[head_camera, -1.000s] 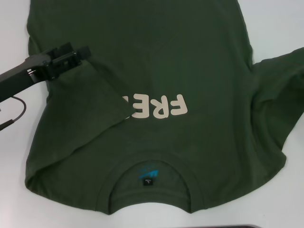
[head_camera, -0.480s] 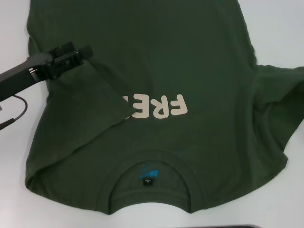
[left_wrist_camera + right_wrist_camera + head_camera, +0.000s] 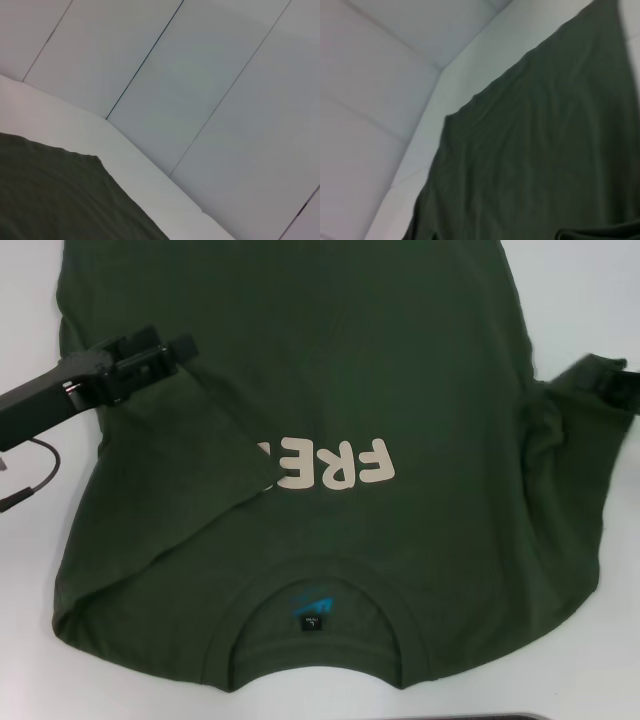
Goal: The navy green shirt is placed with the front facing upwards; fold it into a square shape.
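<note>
Fabric of the shirt's [image 3: 400, 370] right sleeve [image 3: 565, 430] has been lifted inward, pinched by the right gripper [image 3: 612, 385]. The left sleeve [image 3: 215, 455] is already folded; the left gripper's opening cannot be told.

Black, blocky left gripper [image 3: 150, 355] on a slim dark arm, thin cable looping below, apparently black.

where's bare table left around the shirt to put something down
The dark olive-green cotton T-shirt covers most of the white table. Bare strips lie on its left below the left gripper, and on its right, far of the right gripper and near its hem corner.
</note>
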